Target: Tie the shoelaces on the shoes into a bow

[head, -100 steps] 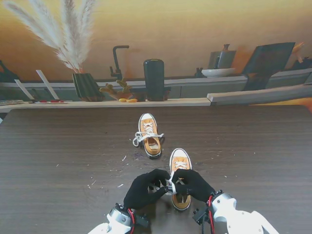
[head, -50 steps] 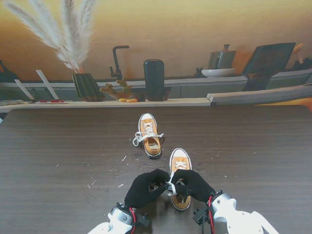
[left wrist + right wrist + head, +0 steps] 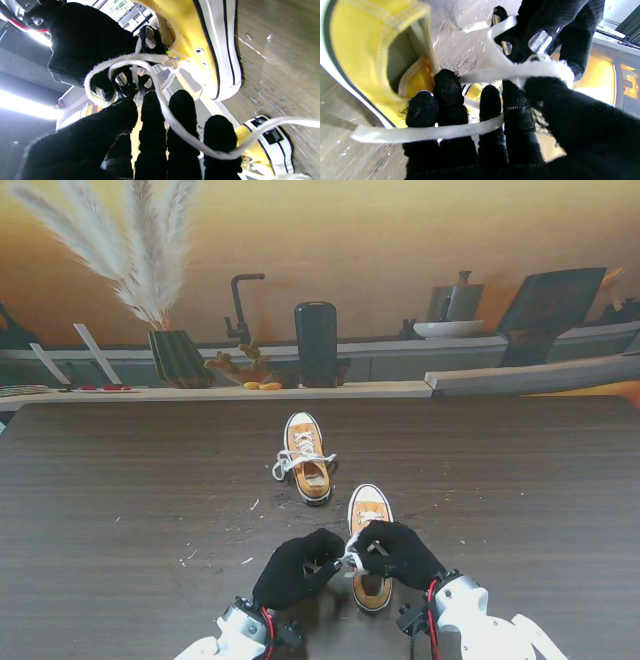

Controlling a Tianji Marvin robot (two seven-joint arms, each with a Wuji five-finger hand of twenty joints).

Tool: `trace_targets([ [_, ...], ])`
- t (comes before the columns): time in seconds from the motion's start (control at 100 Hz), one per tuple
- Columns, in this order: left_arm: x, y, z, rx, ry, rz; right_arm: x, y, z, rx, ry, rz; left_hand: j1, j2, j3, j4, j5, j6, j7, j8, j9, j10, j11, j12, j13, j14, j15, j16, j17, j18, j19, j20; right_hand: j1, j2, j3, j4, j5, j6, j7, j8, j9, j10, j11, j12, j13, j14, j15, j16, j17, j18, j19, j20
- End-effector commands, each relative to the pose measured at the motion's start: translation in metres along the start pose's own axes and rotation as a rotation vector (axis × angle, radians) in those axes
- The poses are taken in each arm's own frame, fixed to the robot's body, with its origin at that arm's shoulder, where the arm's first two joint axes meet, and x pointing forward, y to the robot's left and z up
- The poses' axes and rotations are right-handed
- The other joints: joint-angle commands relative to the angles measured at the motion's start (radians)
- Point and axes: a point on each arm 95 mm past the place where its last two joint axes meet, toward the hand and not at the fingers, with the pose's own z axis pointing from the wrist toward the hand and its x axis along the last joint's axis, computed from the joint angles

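Note:
Two yellow sneakers with white soles stand on the dark wooden table. The near shoe is under my hands. The far shoe has its white laces tied in a bow. My left hand and right hand, both in black gloves, meet over the near shoe's opening. Each pinches the white lace. In the left wrist view a lace loop runs from the shoe's eyelet around my fingers. In the right wrist view the lace is pinched between thumb and fingers, and a second strand crosses them.
A shelf at the table's far edge carries a ribbed vase with pampas grass, a black cylinder, a black tap and small yellow items. Small white scraps lie left of the near shoe.
My right hand has shifted slightly farther from me and to the right over the near shoe. My left hand stays close beside it, and the lace stays pinched between them.

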Motion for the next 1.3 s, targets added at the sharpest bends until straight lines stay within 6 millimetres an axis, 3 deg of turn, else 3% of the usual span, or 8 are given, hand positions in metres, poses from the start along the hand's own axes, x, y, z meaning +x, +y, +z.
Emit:
trace_targets([
  [0.0, 0.0, -0.001, -0.002, -0.017, -0.011, 0.007, 0.0, 0.0, 0.0, -0.004, -0.01, 0.003, -0.025, 0.013, 0.027, 0.015, -0.016, 0.015, 0.038, 0.034, -0.012, -0.004, 0.021, 0.022, 0.005, -0.012, 0.026, 0.032, 0.01, 0.041, 0.033, 0.011, 0.03, 0.015, -0.004, 0.025, -0.022, -0.064, 0.014, 0.026, -0.029, 0.006, -0.015, -0.012, -0.002, 0.018, -0.016, -0.007, -0.005, 0.0, 0.001, -0.01],
  [0.6, -0.013, -0.009, -0.008, -0.021, -0.088, 0.007, -0.005, 0.003, -0.001, -0.129, -0.066, -0.048, -0.024, 0.013, 0.022, 0.025, -0.016, 0.02, 0.039, 0.038, -0.013, 0.001, 0.028, 0.018, 0.009, -0.009, 0.03, 0.031, 0.016, 0.041, 0.036, 0.013, 0.025, 0.012, 0.001, 0.024, -0.023, -0.082, 0.015, 0.029, -0.009, 0.015, -0.031, -0.035, 0.024, 0.023, 0.001, 0.0, 0.024, 0.009, 0.009, -0.016],
  [0.8, -0.015, -0.011, -0.01, -0.027, -0.104, 0.009, -0.006, 0.003, 0.0, -0.162, -0.085, -0.028, -0.024, 0.016, 0.018, 0.026, -0.02, 0.018, 0.036, 0.035, -0.015, 0.001, 0.028, 0.016, 0.007, -0.008, 0.029, 0.03, 0.015, 0.04, 0.036, 0.012, 0.021, 0.022, -0.014, 0.024, -0.033, -0.131, 0.008, 0.033, 0.002, 0.025, -0.055, -0.059, 0.029, 0.039, 0.009, 0.005, 0.041, 0.027, 0.003, -0.029],
  [0.95, -0.015, -0.011, -0.011, -0.028, -0.105, 0.006, -0.005, 0.003, -0.001, -0.174, -0.08, -0.021, -0.013, 0.019, -0.004, 0.018, -0.021, 0.012, 0.027, 0.027, -0.016, 0.0, 0.025, 0.013, 0.008, -0.011, 0.03, 0.029, 0.015, 0.035, 0.035, 0.011, 0.02, 0.024, -0.02, 0.026, -0.033, -0.145, 0.006, 0.033, -0.002, 0.024, -0.082, -0.077, -0.039, 0.061, -0.038, -0.01, -0.037, 0.042, -0.121, -0.096],
  [1.15, -0.016, -0.01, -0.009, -0.019, -0.098, 0.0, 0.0, 0.004, -0.004, -0.199, -0.047, -0.032, 0.007, 0.022, -0.035, 0.001, -0.023, 0.009, 0.014, 0.01, -0.017, 0.001, 0.015, 0.007, 0.009, -0.014, 0.029, 0.028, 0.017, 0.032, 0.037, 0.009, 0.016, 0.03, -0.024, 0.025, -0.035, -0.153, 0.005, 0.032, -0.031, 0.015, -0.096, -0.082, -0.153, 0.042, -0.112, -0.04, -0.174, -0.007, -0.205, -0.134],
  [1.29, -0.016, -0.009, -0.009, -0.021, -0.095, -0.002, 0.001, 0.005, -0.006, -0.21, -0.035, -0.036, 0.021, 0.028, -0.062, -0.011, -0.026, 0.005, 0.004, -0.008, -0.019, 0.001, 0.002, 0.001, 0.008, -0.016, 0.029, 0.027, 0.017, 0.029, 0.038, 0.007, 0.013, 0.031, -0.026, 0.026, -0.035, -0.157, 0.004, 0.033, -0.034, 0.012, -0.11, -0.094, -0.175, 0.064, -0.18, -0.169, -0.233, -0.02, -0.273, -0.172],
])
